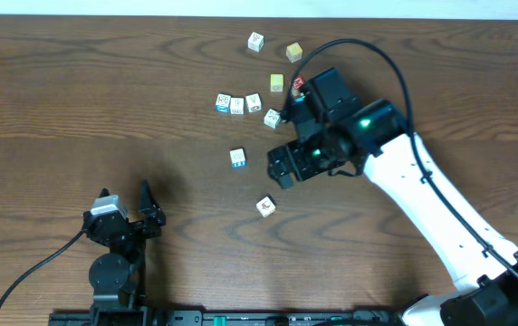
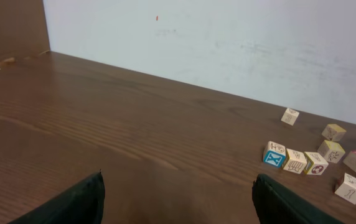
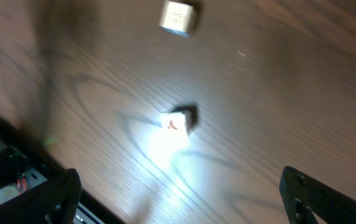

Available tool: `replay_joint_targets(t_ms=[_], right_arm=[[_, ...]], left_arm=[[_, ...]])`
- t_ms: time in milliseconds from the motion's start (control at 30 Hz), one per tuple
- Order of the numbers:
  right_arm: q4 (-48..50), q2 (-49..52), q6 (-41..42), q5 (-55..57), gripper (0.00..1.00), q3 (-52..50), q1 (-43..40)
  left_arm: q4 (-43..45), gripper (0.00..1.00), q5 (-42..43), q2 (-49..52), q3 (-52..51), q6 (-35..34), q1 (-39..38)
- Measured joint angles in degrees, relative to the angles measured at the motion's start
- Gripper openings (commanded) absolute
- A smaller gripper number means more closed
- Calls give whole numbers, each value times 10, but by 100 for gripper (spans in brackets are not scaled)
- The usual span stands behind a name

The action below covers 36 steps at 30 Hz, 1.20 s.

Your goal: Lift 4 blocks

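Overhead view is showing ten cubes (image 1: 237, 158); right wrist view is catching only two, toward twelve o'clock. The left gripper (image 2: 178, 205) and right gripper (image 3: 184, 199) are gaping, empty.

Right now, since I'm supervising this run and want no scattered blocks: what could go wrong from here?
1. The right tool stands open with a lone block ahead of it. That wrist view is blurred, so a hasty close might knock the cube away.
2. The row of three blocks sits tightly packed, so wide jaws may shove neighbours.
3. A yellow cube near them could be grabbed by mistake.
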Motion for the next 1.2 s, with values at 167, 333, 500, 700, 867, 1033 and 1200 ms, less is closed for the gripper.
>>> replay_joint_targets(t_ms=[167, 333, 500, 700, 867, 1033, 1200], right_arm=[[44, 0, -1, -6, 99, -41, 29], [72, 14, -1, 39, 98, -73, 76], [95, 72, -10, 69, 99, -95, 117], [105, 148, -17, 111, 81, -100, 137], [109, 183, -15, 130, 55, -103, 138], [121, 184, -9, 135, 45, -104, 139], [137, 184, 16, 136, 45, -104, 139]], left_arm=[[0, 76, 0, 0, 0, 0, 0], [0, 76, 0, 0, 0, 0, 0], [0, 77, 0, 0, 0, 0, 0], [0, 76, 0, 0, 0, 0, 0], [0, 76, 0, 0, 0, 0, 0], [0, 77, 0, 0, 0, 0, 0], [0, 76, 0, 0, 0, 0, 0]])
